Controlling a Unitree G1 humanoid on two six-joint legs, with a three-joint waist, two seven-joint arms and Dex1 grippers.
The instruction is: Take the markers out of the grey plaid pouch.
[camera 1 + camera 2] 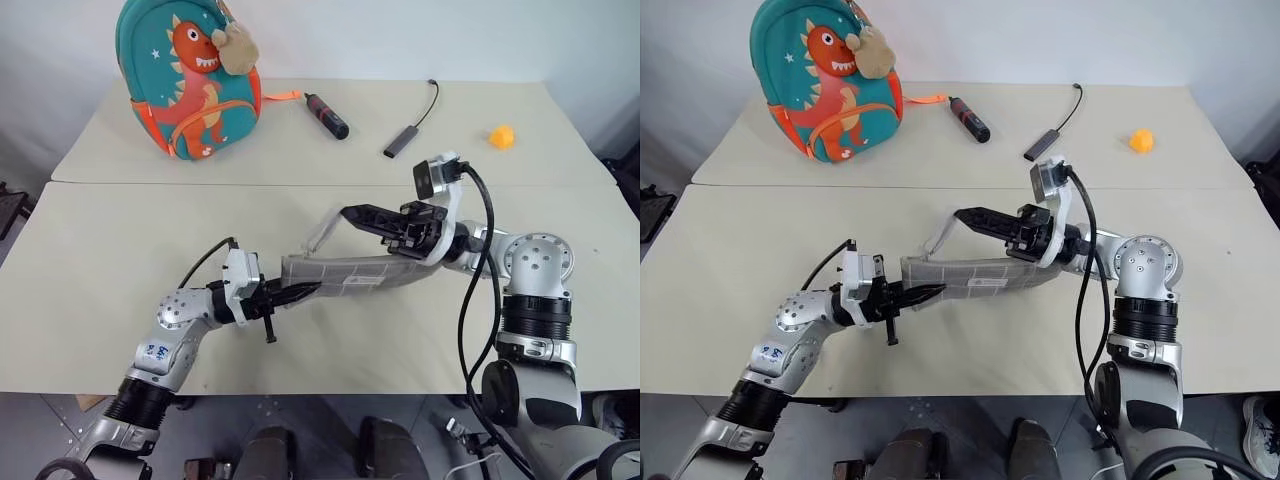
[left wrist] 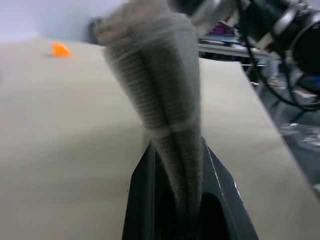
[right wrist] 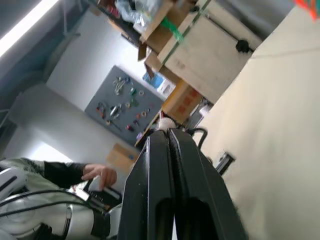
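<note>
The grey plaid pouch [image 1: 350,272] hangs stretched just above the table's front middle, between my two grippers. My left gripper [image 1: 300,292] is shut on its left end; in the left wrist view the fabric [image 2: 160,85] runs up from between the black fingers [image 2: 145,190]. My right gripper [image 1: 350,213] points left above the pouch with its fingers shut. A pale strip [image 1: 322,234] of the pouch rises to its tips. The pouch's right end lies under my right wrist. The markers are hidden.
At the back left stands a teal dinosaur backpack [image 1: 195,80]. A black-and-red cylinder tool [image 1: 327,115], a black dongle with a cable [image 1: 402,140] and a small orange object [image 1: 501,136] lie along the back. A person's hand [image 3: 100,175] shows in the right wrist view.
</note>
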